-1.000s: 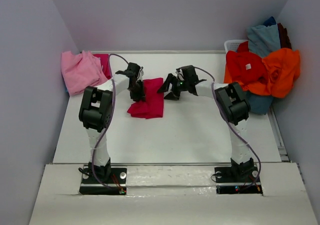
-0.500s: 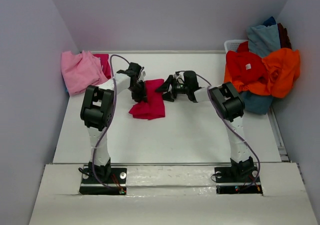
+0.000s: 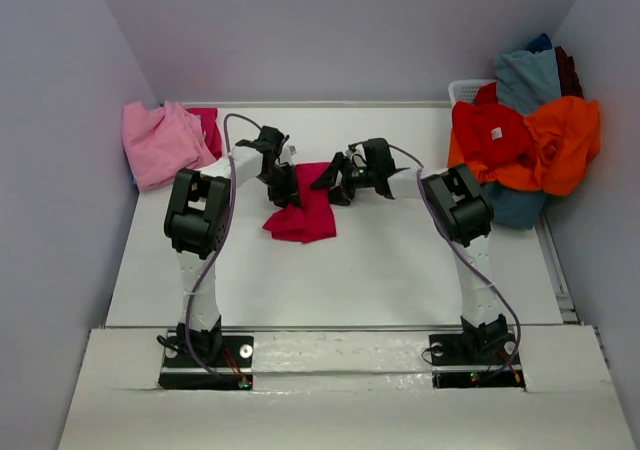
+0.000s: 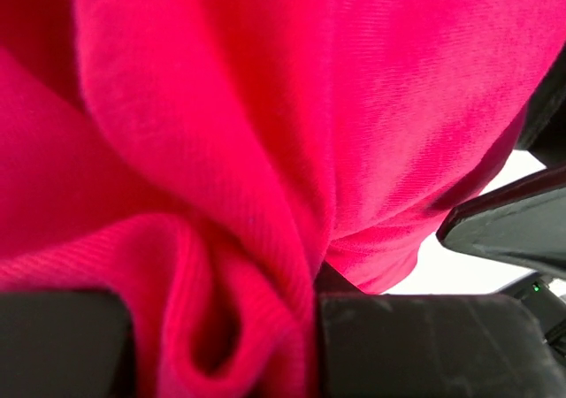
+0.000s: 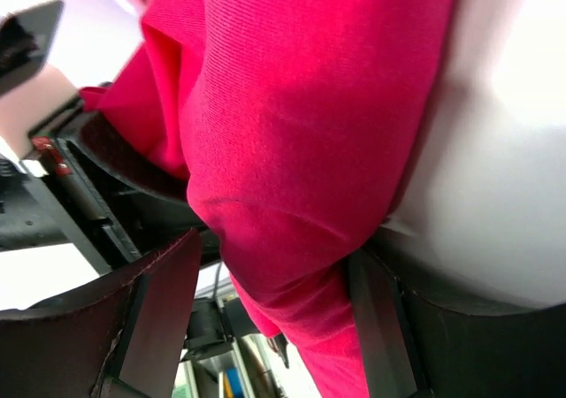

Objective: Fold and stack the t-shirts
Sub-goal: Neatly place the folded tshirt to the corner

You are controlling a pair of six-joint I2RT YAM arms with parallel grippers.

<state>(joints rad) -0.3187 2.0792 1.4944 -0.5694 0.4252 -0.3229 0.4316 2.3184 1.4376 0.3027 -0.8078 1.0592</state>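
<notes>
Well, the crimson-magenta t-shirt [image 3: 303,215] lies bunched mid-worktop [image 3: 350,270], its far edge taken up between the two arms, presumably to spread it flat for a fold. The left tool [image 3: 284,187] is nearly closed, with a thick pleat of cloth pinched between its fingers [image 4: 62,345]. The right tool [image 3: 336,183] straddles the opposite edge with its jaws wide and a gap beside one finger, so I'd say it isn't gripping yet. Both arms reach forward, elbows raised, wrists turned inward.

Two black-and-white arms reach forward and bend inward toward a crumpled crimson-magenta cotton t-shirt [image 3: 305,220]. At its left edge, the left gripper [image 3: 283,188] has its jaws pinched on a fold. At its right edge, the right gripper [image 3: 334,183] holds its jaws apart around the fabric.
</notes>
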